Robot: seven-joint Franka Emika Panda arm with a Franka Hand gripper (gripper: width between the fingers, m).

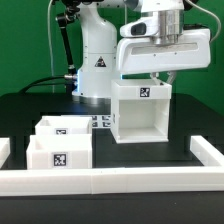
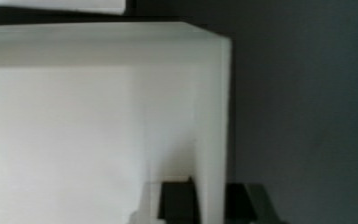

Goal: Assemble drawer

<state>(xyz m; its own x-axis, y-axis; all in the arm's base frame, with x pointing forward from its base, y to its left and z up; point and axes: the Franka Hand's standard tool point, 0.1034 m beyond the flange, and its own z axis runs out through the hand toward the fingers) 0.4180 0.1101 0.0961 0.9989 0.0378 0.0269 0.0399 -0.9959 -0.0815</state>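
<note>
The drawer's large cube-shaped casing (image 1: 140, 115) stands on the black table at the middle, its open side toward the front and a tag on its top edge. The two shallow trays stand side by side at the exterior view's left, one behind (image 1: 58, 127) and one in front (image 1: 60, 152) with a tag on its face. My gripper (image 1: 160, 78) holds the casing's upper right edge. In the wrist view the casing (image 2: 87, 120) fills the left part of the frame, and my gripper (image 2: 211, 205) has its two dark fingers on either side of a thin casing wall, closed against it.
A long low white rail (image 1: 120, 182) runs along the table's front, with raised ends at both sides. The marker board (image 1: 100, 122) lies flat between the trays and the casing. The robot's base (image 1: 97, 65) stands behind.
</note>
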